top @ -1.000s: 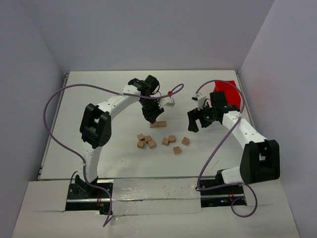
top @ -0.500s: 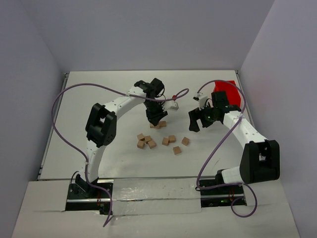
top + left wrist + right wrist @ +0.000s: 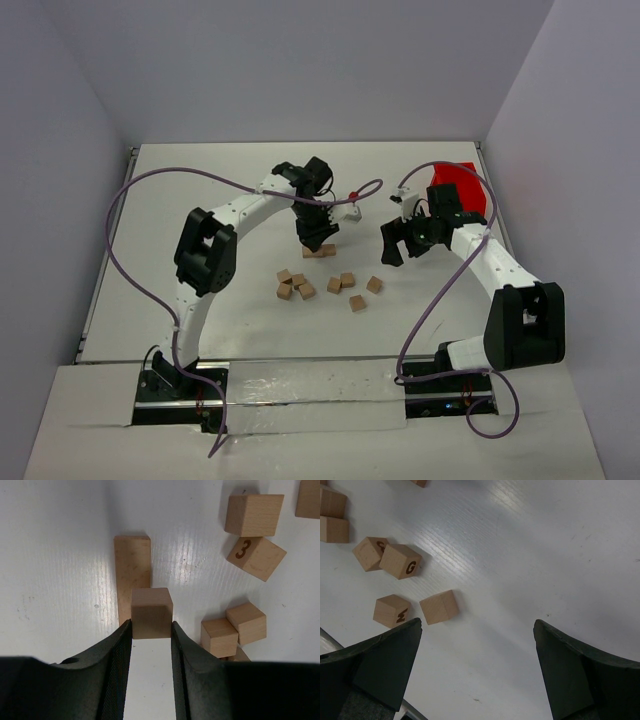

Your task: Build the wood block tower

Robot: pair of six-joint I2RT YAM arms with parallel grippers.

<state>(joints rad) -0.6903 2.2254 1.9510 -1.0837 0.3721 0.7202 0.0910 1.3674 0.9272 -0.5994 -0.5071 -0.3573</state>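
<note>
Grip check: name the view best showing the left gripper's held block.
Left wrist: the held block sits large, clamped in the left gripper. Top external hides it under that gripper; right wrist misses it.

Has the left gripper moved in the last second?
Yes: the left gripper, shut on a tan wooden cube, shifted right toward the red plastic bin.
</note>
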